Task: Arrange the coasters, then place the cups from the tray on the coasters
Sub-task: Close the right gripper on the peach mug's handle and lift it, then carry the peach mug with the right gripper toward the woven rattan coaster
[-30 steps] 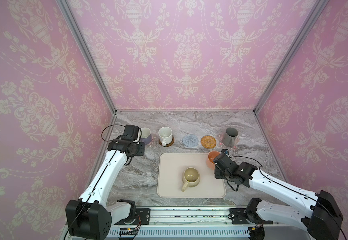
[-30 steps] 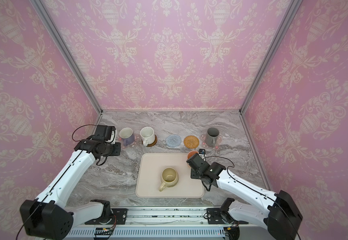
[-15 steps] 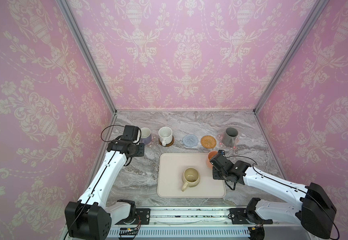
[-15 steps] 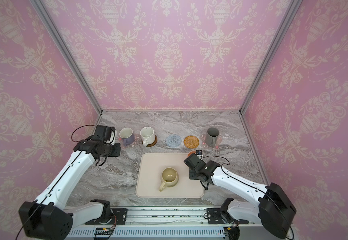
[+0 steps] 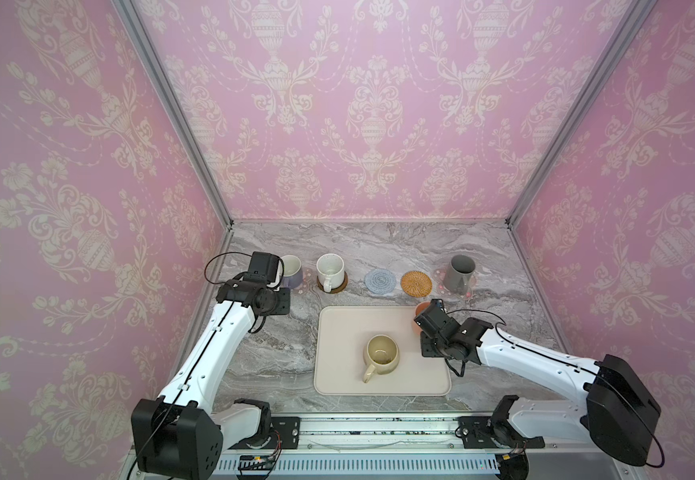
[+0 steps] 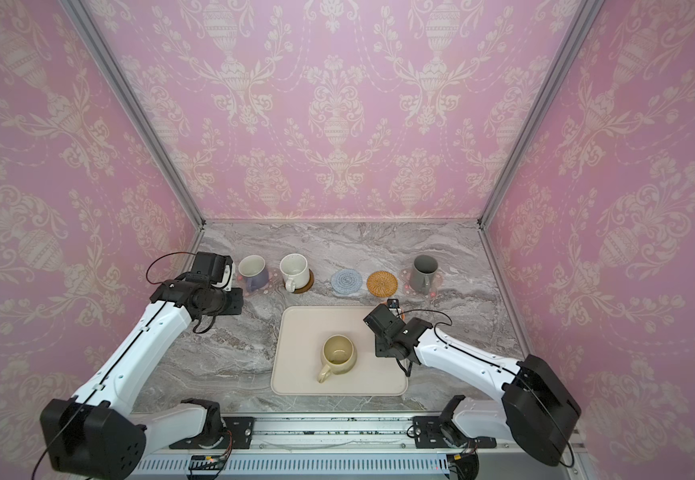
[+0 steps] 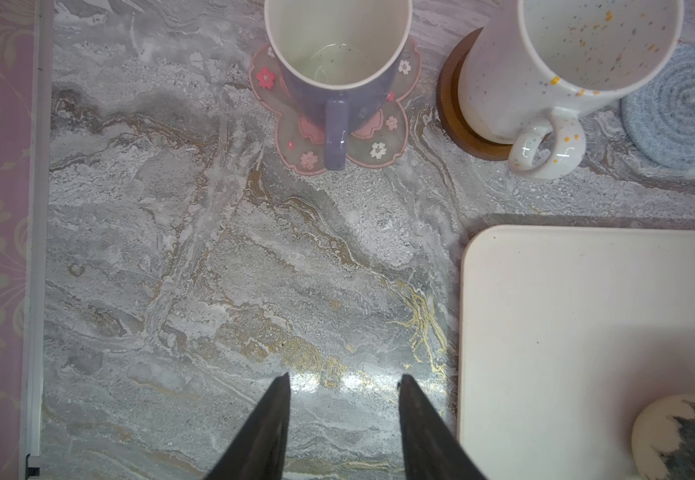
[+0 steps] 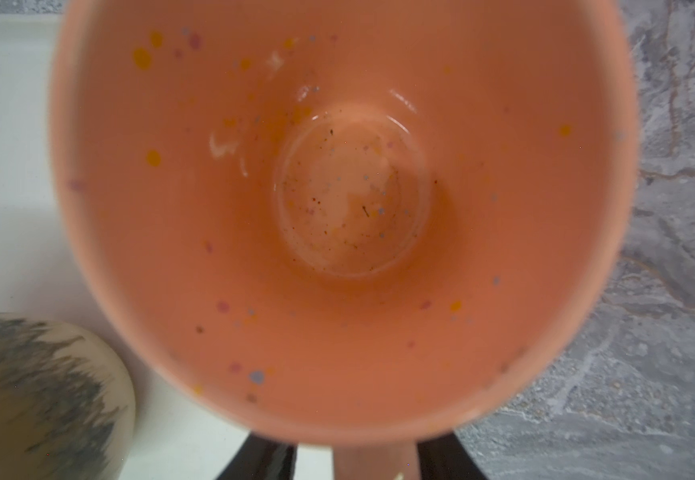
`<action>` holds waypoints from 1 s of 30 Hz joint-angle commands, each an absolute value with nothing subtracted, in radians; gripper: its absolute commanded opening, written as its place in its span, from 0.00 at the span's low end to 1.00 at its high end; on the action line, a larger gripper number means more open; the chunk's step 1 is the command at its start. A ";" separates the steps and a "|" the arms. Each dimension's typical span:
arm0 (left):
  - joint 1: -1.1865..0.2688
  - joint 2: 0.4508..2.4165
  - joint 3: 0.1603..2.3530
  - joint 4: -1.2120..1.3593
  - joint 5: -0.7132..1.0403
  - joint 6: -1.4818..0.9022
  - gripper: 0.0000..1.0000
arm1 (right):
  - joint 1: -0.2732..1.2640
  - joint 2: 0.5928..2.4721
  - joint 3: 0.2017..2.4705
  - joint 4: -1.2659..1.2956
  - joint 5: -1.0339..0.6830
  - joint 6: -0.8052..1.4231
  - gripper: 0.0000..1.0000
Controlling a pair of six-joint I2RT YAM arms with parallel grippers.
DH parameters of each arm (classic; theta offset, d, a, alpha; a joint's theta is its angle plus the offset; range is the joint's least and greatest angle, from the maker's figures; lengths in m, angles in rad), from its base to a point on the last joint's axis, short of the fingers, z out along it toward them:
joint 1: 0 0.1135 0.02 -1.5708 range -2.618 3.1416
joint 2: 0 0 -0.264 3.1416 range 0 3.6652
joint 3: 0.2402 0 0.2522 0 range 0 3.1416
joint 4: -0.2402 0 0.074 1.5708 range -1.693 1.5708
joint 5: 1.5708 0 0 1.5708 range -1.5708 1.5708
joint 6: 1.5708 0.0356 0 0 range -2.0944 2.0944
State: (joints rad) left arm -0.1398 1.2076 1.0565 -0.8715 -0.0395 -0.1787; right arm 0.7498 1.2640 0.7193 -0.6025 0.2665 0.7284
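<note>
Mugs (image 5: 330, 268) top three coasters (image 7: 379, 149), my right gripper (image 8: 353, 459) is closing on the handle of the peach-orange ceramic mug (image 8: 337, 208) at the beige tray's (image 5: 337, 374) far-right corner, my left gripper (image 7: 343, 415) gapes empty, and the rounded cream-yellow mug (image 5: 381, 353) waits.

white-shelled arms (image 5: 208, 357) with black joints (image 5: 254, 297), boxy black housings (image 5: 620, 411), thin black cables (image 5: 206, 272) looping near wrists.

The spread, empty tool (image 7: 343, 419) hangs above marble (image 7: 212, 270), near the lavender mug (image 7: 337, 54) on its flower coaster (image 7: 295, 143).

Five mugs (image 5: 381, 353), five coasters (image 5: 379, 281), one tray (image 5: 337, 332) — two robot arms (image 5: 217, 340).
</note>
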 commanded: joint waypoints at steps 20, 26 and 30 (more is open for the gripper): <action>-0.178 1.235 1.034 -0.863 -0.022 -0.218 0.46 | 0.721 1.183 0.698 -0.585 0.325 0.758 0.31; -0.182 1.235 1.033 -0.864 -0.023 -0.222 0.46 | 0.719 1.199 0.692 -0.588 0.322 0.762 0.25; -0.185 1.238 1.039 -0.867 -0.025 -0.220 0.46 | 0.719 1.194 0.692 -0.589 0.325 0.760 0.20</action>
State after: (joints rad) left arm -0.1745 1.2324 1.0451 -0.8612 -0.0315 -0.2008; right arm 0.7258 1.2022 0.7094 -0.5610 0.3042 0.7403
